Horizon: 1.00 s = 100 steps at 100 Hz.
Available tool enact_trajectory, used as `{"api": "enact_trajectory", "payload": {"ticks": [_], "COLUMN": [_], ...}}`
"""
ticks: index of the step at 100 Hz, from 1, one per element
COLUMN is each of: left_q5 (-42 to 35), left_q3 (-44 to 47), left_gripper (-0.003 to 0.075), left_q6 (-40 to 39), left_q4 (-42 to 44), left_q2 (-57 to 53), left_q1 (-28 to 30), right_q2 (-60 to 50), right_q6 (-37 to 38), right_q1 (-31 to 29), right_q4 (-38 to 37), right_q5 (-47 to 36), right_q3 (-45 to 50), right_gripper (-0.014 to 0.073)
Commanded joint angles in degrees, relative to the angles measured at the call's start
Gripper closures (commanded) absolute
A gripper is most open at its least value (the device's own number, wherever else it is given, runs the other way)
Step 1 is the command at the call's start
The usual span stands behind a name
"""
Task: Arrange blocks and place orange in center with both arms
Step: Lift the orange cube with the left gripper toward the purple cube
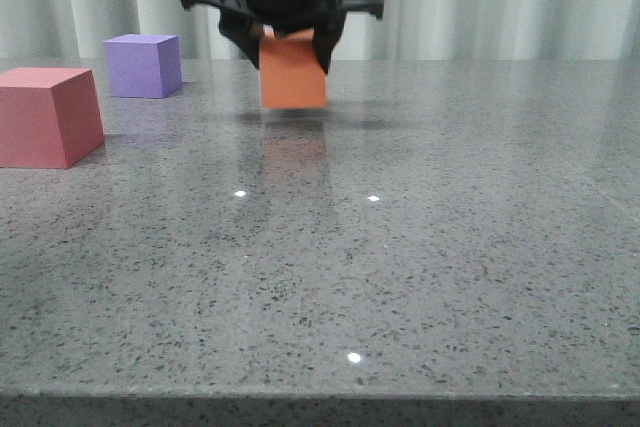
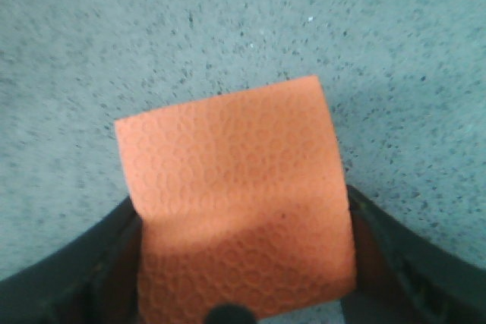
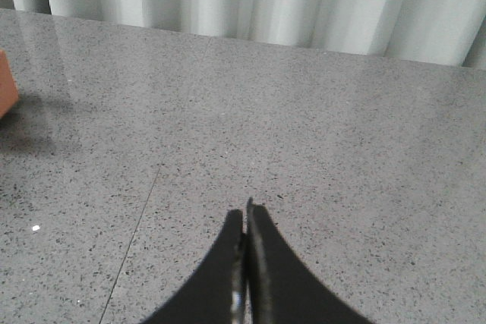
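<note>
The speckled grey stone bench [image 1: 420,277] lay bare across its whole near and right-hand stretch, and its front edge ran well in front of the matte orange foam cube [image 1: 293,72]. That cube was the landmark: it hung tilted just above the bench near the far middle, with its shadow and faint reflection beneath it. The black left end effector [image 1: 290,39] was clenched on the cube's two sides. From the left wrist, the orange cube's [image 2: 235,202] top face showed a fine pebbled, cell-like texture, square with crisp corners, a dark finger [image 2: 414,259] pressed to each flank. Left of the orange cube stood the matte purple cube [image 1: 144,65], and further left and nearer, the matte red-pink cube [image 1: 45,115], both resting on the bench. The right end effector [image 3: 245,221] had its curved black fingers pressed together, empty, over open bench, with pleated pale curtains [image 3: 266,1] beyond.
</note>
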Motion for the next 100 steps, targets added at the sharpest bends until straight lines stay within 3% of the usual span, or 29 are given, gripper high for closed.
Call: {"api": "enact_trajectory", "payload": {"ticks": [1,25,47,79,100], "left_q5": [-1.21,2.3,2.69,-1.52,-8.13], "left_q3": [-1.85,-1.85,-0.56,9.89,16.62], "left_gripper": [0.048,0.0479,0.048,0.048,0.048], "left_q6": [2.03,13.68,26.3,35.41,37.42], "left_q4": [0.78,-1.96,-12.1,-22.96,-26.56], "left_q2": [-6.98,-15.18,-21.9,-27.96,-27.96], "left_q1": [-0.01,1.26,8.04,21.17,24.71], "right_q2": [0.72,0.72,0.72,0.72,0.72], "right_q6": [-0.08,-0.08,-0.08,-0.08,-0.08], "right_q1": [-0.31,-0.31,-0.31,-0.31,-0.31], "right_q4": [-1.05,-1.05,-1.05,-1.05,-1.05], "right_q5": [-4.54,-4.54,-4.54,-4.54,-4.54], "right_q3": [-1.52,-1.52,-1.52,-1.52,-1.52], "right_gripper": [0.0663,0.0663,0.0663,0.0663,0.0663]}}
